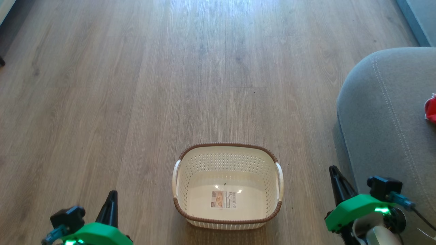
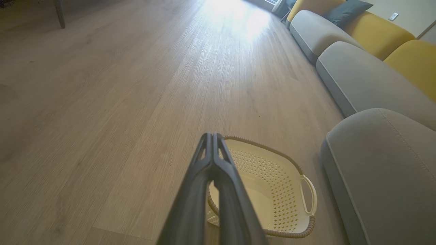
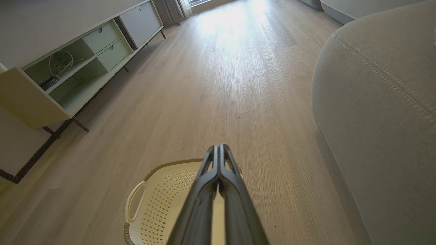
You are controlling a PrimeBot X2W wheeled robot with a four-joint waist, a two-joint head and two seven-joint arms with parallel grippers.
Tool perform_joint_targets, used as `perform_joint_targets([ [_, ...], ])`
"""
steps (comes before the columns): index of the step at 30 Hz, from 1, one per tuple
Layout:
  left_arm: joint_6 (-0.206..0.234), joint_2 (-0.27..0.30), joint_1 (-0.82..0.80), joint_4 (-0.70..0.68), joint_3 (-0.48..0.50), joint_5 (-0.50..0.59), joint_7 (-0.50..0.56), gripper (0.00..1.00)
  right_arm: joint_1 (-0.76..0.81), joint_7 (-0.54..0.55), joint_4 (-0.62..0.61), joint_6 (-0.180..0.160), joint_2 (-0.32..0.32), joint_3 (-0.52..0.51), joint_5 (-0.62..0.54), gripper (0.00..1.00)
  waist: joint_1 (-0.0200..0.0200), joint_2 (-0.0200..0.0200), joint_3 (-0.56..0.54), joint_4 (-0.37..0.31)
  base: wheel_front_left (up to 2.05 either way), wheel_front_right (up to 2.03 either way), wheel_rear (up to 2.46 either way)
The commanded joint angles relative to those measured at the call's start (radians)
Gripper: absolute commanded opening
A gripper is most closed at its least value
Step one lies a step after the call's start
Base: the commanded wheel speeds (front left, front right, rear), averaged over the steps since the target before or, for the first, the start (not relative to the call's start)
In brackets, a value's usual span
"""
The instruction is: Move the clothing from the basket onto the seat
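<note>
both pincers are clenched right now, holding nothing. in the head view the left pincer sits low over the wooden floor, off the basket's left side and apart from it. the right pincer hangs in the strip of floor between the basket and the seat, fingers pressed flat together.

the basket stands upright on the floor, just beside the seat's rounded corner but not touching it. i can see straight down to the label on its base, and the brown rim and both side handles are in plain sight.

the clothing: a bit of bright red lies on top of the seat, well in from the corner stitching, cut off by the frame edge, so i can't tell how much of it is there.

from the left wrist cam the left pincer points across the basket's near rim, with the seat to the right and yellow back cushions behind it. from the right wrist cam the right pincer is above the basket's edge, the seat bulging right next to it and a pale sideboard along the left side.
</note>
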Motion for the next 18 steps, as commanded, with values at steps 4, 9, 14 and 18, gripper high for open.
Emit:
perform_joint_targets([
  [4,-0.002,0.005,-0.055,-0.042,0.015,-0.064,0.017,0.0,-0.041,0.013,-0.046,0.0,-0.001,-0.01,0.065,0.0,0.0,0.0,0.001,-0.002,0.0,0.0,0.0],
  [9,-0.002,0.005,-0.06,-0.048,0.019,-0.131,0.034,0.0,-0.04,0.03,-0.059,0.0,0.001,-0.019,0.133,0.0,0.0,0.0,0.002,-0.004,0.0,0.0,0.0],
  [14,-0.003,0.005,-0.064,-0.053,0.021,-0.177,0.045,0.0,-0.039,0.042,-0.067,0.0,0.002,-0.024,0.179,0.0,0.0,0.0,0.002,-0.005,0.0,0.0,0.0],
  [18,-0.003,0.005,-0.067,-0.057,0.024,-0.222,0.057,0.0,-0.038,0.053,-0.076,0.0,0.003,-0.03,0.224,0.0,0.0,0.0,0.003,-0.007,0.0,0.0,0.0],
])
